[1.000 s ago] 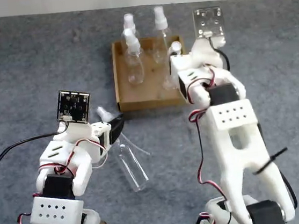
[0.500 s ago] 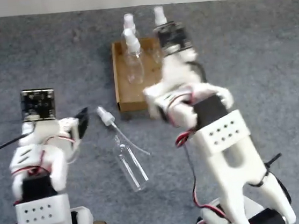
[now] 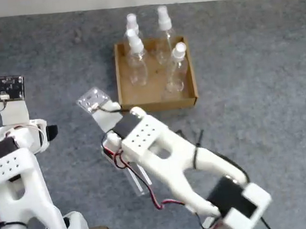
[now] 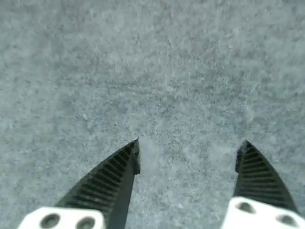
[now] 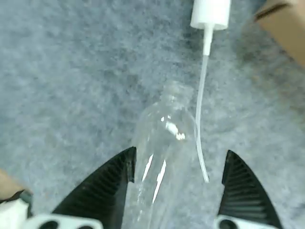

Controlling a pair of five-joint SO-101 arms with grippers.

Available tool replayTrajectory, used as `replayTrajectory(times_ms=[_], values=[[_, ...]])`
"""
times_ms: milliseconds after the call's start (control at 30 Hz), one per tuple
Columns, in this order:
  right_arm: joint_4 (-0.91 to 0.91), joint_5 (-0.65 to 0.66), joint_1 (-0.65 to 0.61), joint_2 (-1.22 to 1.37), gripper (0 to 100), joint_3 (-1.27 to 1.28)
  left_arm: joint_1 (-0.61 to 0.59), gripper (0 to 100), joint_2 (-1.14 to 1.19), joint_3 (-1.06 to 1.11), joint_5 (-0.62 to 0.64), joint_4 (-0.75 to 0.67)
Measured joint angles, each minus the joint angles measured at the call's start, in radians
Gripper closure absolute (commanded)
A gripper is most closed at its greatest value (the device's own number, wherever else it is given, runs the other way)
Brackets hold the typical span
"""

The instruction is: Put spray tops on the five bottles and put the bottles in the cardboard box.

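right gripper open w/ jaws either side of the last bottle, lying capless on the bench nr the box. risk: slick round bottle may roll out as jaws close, or a jaw may pinch the tube of the spray top beside it.

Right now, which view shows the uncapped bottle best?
The right wrist view: the uncapped bottle lies between the open right pincer, mouth bare. The high view catches just its base under the right arm; the left wrist view faces carpet.
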Motion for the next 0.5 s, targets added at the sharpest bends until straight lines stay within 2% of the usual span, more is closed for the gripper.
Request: replayTrajectory(times_ms=[167,233,300,500], values=[[-0.064,0.0,-0.014,0.124,78.6,0.0,0.002,73,0.009,-0.003,-0.003,0.0],[-0.066,-0.003,-0.02,0.161,86.1,0.0,0.002,73,0.009,-0.003,-0.003,0.0],[-0.069,-0.04,-0.018,0.189,98.4,-0.005,0.002,73,0.009,-0.003,-0.003,0.0],[-0.032,-0.069,0.003,0.213,99.5,-0.028,0.002,73,0.009,-0.003,-0.003,0.0]])
